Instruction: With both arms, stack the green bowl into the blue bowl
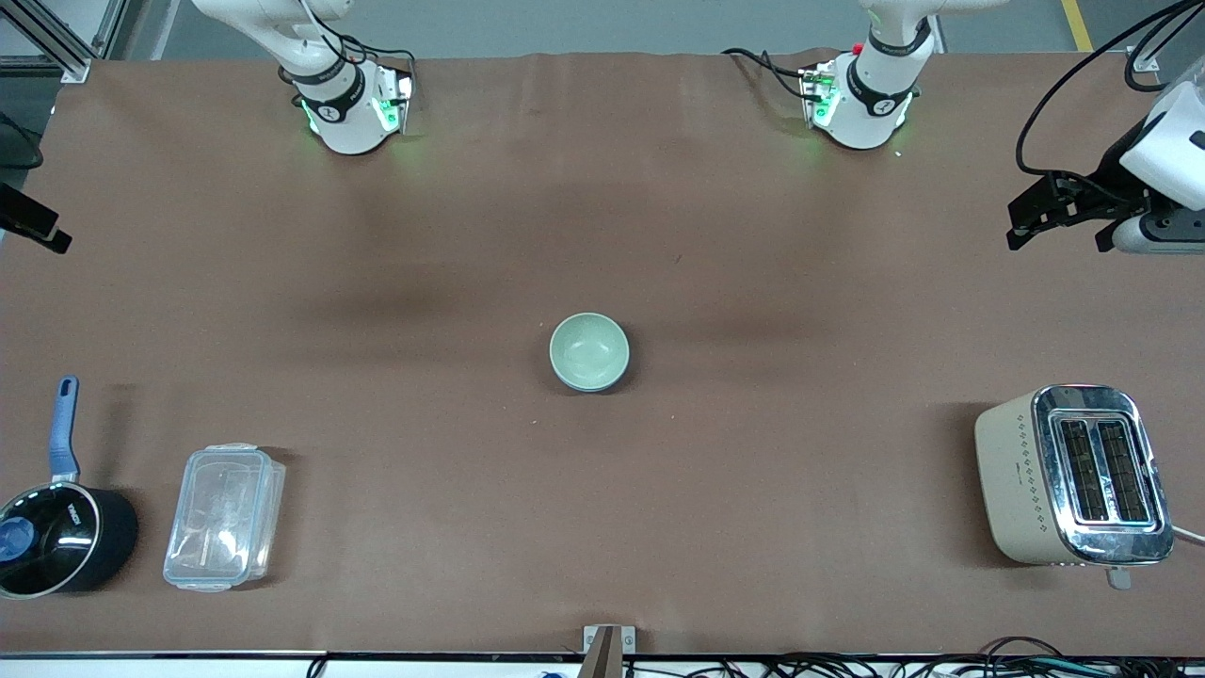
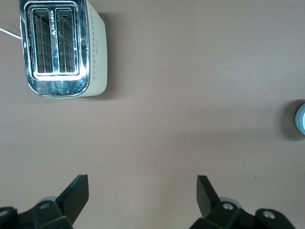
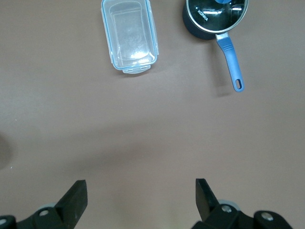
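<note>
The green bowl [image 1: 588, 349] sits upright at the middle of the table, empty. A thin blue wall [image 1: 590, 387] shows under its rim, so it seems to rest in the blue bowl, whose edge also shows in the left wrist view [image 2: 300, 119]. My left gripper [image 1: 1056, 235] hangs open and empty over the left arm's end of the table, above bare cloth [image 2: 143, 191]. My right gripper [image 3: 141, 193] is open and empty over bare cloth toward the right arm's end; only one black finger [image 1: 33, 224] shows at the front view's edge.
A cream and chrome toaster [image 1: 1073, 476] stands at the left arm's end, near the front camera. A clear plastic container [image 1: 224, 516] and a black saucepan with a blue handle [image 1: 58, 532] lie at the right arm's end.
</note>
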